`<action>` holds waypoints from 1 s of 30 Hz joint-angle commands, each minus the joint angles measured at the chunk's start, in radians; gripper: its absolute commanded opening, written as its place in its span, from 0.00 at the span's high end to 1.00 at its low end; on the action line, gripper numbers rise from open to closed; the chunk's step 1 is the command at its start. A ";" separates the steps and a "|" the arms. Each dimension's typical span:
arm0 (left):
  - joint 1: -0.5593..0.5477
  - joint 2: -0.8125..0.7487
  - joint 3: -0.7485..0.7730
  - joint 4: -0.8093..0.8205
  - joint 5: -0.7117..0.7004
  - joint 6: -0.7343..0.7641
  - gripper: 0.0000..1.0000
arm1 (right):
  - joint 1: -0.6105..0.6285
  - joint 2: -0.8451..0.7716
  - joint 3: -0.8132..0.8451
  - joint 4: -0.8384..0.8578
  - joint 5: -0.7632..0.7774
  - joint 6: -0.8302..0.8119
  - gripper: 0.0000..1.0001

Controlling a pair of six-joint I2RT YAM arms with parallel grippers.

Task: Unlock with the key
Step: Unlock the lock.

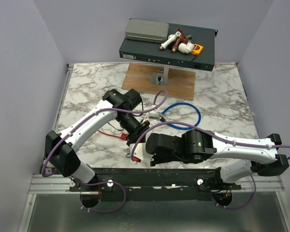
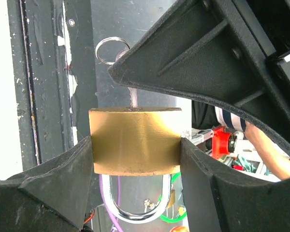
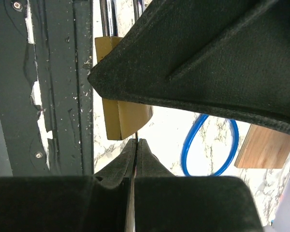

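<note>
Two left fingers (image 2: 53,188) clamp the padlock (image 2: 134,141); right fingers (image 3: 208,63) pinch the key (image 2: 134,99), inserted opposite its shackle (image 2: 135,216).

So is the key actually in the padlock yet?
In, it seems: the key runs from its ring straight into the brass padlock, opposite its silver loop. The left hand grips the padlock's sides.
</note>
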 commanded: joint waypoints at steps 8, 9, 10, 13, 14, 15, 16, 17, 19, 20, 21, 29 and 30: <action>0.027 -0.020 -0.020 0.068 0.098 -0.073 1.00 | 0.015 0.008 0.046 0.050 0.016 0.019 0.99; 0.029 -0.019 -0.020 0.068 0.100 -0.074 1.00 | 0.015 0.008 0.047 0.050 0.014 0.019 0.99; 0.030 -0.018 -0.021 0.069 0.103 -0.074 1.00 | 0.015 0.009 0.047 0.050 0.014 0.020 0.99; 0.042 -0.022 -0.025 0.066 0.130 -0.067 1.00 | 0.017 0.013 0.049 0.050 0.010 0.021 0.99; 0.046 -0.025 -0.027 0.060 0.141 -0.055 1.00 | 0.017 0.014 0.050 0.050 0.010 0.021 0.99; 0.050 -0.027 -0.028 0.060 0.147 -0.051 1.00 | 0.017 0.015 0.050 0.051 0.011 0.020 0.99; 0.054 -0.029 -0.030 0.056 0.154 -0.047 1.00 | 0.018 0.016 0.053 0.052 0.011 0.020 0.99; 0.056 -0.029 -0.032 0.049 0.166 -0.032 1.00 | 0.017 0.019 0.054 0.054 0.011 0.020 0.99; 0.057 -0.030 -0.033 0.041 0.179 -0.026 1.00 | 0.017 0.024 0.062 0.055 0.007 0.020 0.99; 0.058 -0.031 -0.035 0.036 0.185 -0.020 1.00 | 0.017 0.024 0.065 0.057 0.006 0.022 0.99; 0.059 -0.034 -0.035 0.033 0.194 -0.014 1.00 | 0.018 0.025 0.065 0.057 0.003 0.021 0.99; 0.061 -0.055 -0.050 0.047 0.209 -0.029 1.00 | 0.017 0.049 0.083 0.060 0.001 0.041 0.99; 0.062 -0.059 -0.057 0.058 0.207 -0.043 1.00 | 0.016 0.055 0.090 0.057 -0.001 0.046 0.99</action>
